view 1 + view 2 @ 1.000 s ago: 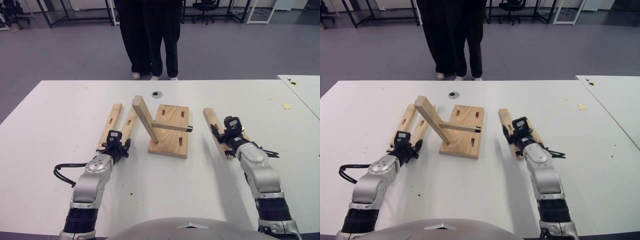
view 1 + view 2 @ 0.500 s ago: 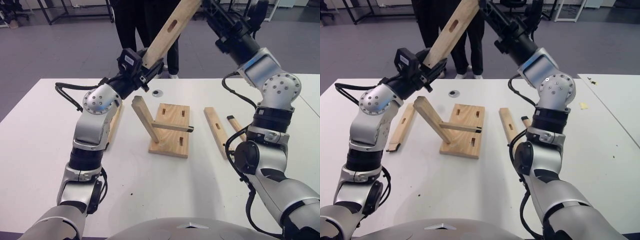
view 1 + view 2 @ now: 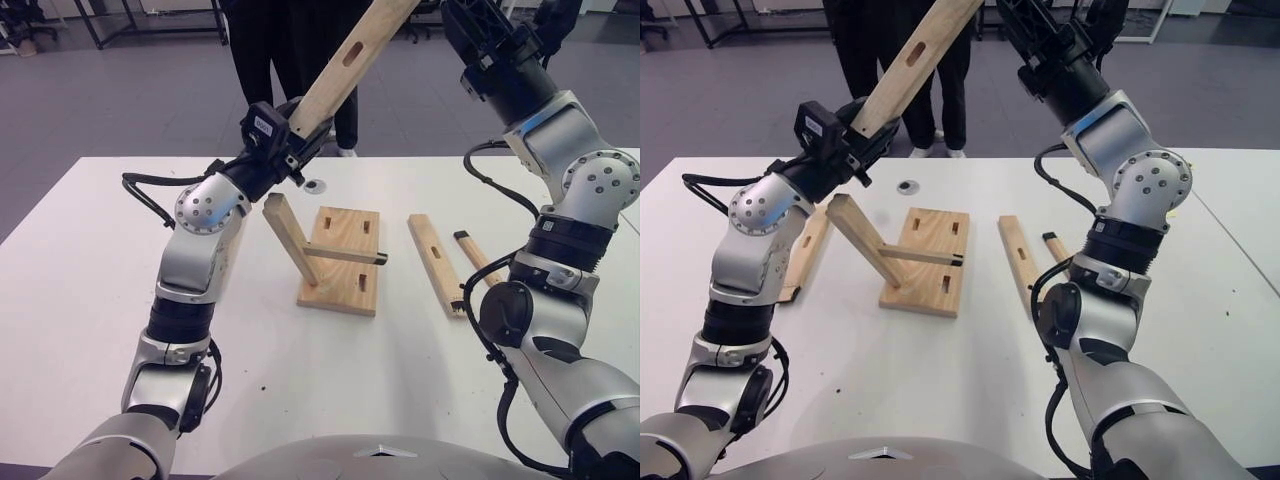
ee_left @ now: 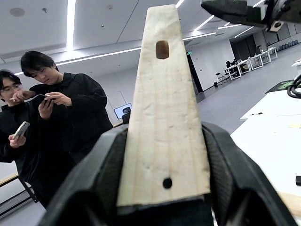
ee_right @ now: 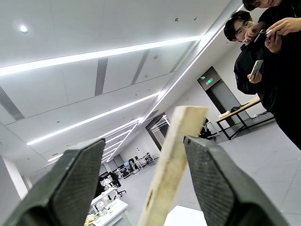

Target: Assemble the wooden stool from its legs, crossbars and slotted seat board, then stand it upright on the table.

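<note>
- Presently the left hand point(image 3: 296, 140) is clamped on the lower end of a slotted leg point(image 3: 335, 80), which it holds slanting high above the desk point(image 3: 100, 250).
- Right hand point(image 3: 470, 25) is up beside that leg's top end. Its fingers point(image 5: 77, 188) are spread wide and not closed on the wood; contact cannot be confirmed.
- Step judged: bringing a second leg in for fitting, so assembly is at an early stage.
- Seat board point(image 3: 350, 290) lies flat mid-desk. A fitted leg point(image 3: 285, 232) stands tilted on it, and a crossbar point(image 3: 348, 256) appears socketed in that leg's side.
- Next move calls for the right hand to steady the top end, then for the raised leg to be lowered so its slot meets the crossbar's free end.
- Loose on the desk: a third leg point(image 3: 433, 262) and a short crossbar point(image 3: 473, 255) lie right of the board, and a fourth leg point(image 3: 808, 250) lies left of it.
- Room: grey floor, black-framed tables behind, and a second white desk point(image 3: 600, 180) at right.
</note>
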You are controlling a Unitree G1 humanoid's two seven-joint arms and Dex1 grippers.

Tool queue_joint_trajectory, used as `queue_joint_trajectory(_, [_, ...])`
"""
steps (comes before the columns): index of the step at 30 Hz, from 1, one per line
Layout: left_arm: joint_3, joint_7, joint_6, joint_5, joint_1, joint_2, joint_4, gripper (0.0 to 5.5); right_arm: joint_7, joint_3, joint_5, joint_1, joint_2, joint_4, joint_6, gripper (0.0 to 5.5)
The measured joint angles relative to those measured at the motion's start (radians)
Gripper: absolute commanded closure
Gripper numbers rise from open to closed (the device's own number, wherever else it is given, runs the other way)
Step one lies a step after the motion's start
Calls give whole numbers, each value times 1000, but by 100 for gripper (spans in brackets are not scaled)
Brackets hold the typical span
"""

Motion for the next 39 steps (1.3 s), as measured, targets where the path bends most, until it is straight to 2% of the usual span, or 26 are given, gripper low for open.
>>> queue_joint_trajectory(9, [-25, -1, -30, 10, 0, -25, -13, 342, -21, 38, -5, -5, 1, 92, -2, 240])
queue_joint_trajectory(14, [-38, -10, -53, 30, 2, -25, -15, 342, -21, 19, 16, -23, 0, 131, -2, 156])
queue_joint_trajectory(16, [-44, -20, -67, 32, 5, -23, -17, 342, -21, 10, 38, -27, -4, 135, -2, 183])
queue_joint_trajectory(28, [-56, -79, -166, 49, 11, 13, 25, 342, -25, 11, 89, -53, -20, 132, 68, 447])
queue_joint_trajectory(31, [-57, -75, -157, 59, 0, 13, 34, 342, -35, 11, 88, -53, -18, 118, 59, 448])
queue_joint_trajectory(32, [-57, -74, -150, 57, -11, 11, 40, 306, -43, 11, 79, -51, -10, 106, 41, 448])
queue_joint_trajectory(35, [-20, -59, -114, 32, -43, 0, 74, 268, -96, -10, 43, -24, 8, 31, -68, 448])
queue_joint_trajectory(39, [92, 5, -62, -4, -92, 13, 135, 193, -229, -76, -9, 176, 30, -134, -184, 448])
